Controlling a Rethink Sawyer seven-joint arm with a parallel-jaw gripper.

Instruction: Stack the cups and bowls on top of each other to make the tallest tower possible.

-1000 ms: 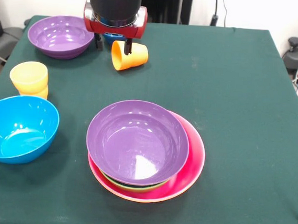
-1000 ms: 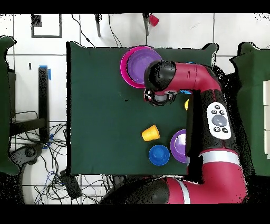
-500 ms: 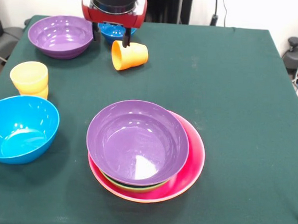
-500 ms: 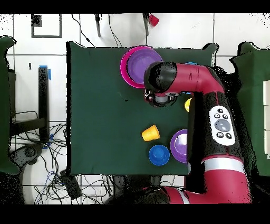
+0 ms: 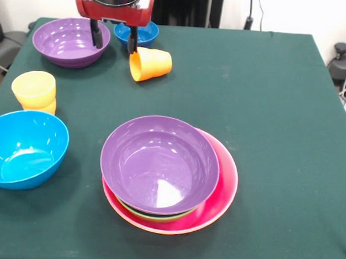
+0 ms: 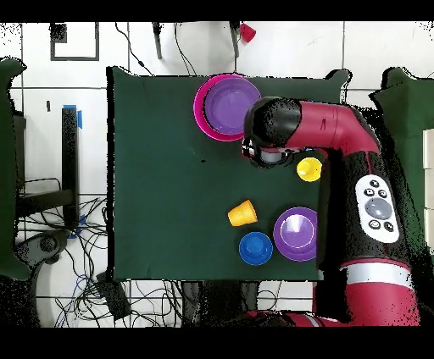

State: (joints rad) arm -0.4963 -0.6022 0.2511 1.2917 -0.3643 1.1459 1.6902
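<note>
Claw (image 5: 114, 38) hangs from the red wrist, pointing down; its two dark fingers spread, empty.

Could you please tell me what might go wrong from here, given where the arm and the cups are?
The orange cup lies on its side some way from the open end effector; a nudge could roll it away. The small dark-blue bowl and the purple bowl stand close together, so a descent there may clip a rim. The tower sits off-centre on the pink bowl, so added pieces might tilt.
</note>
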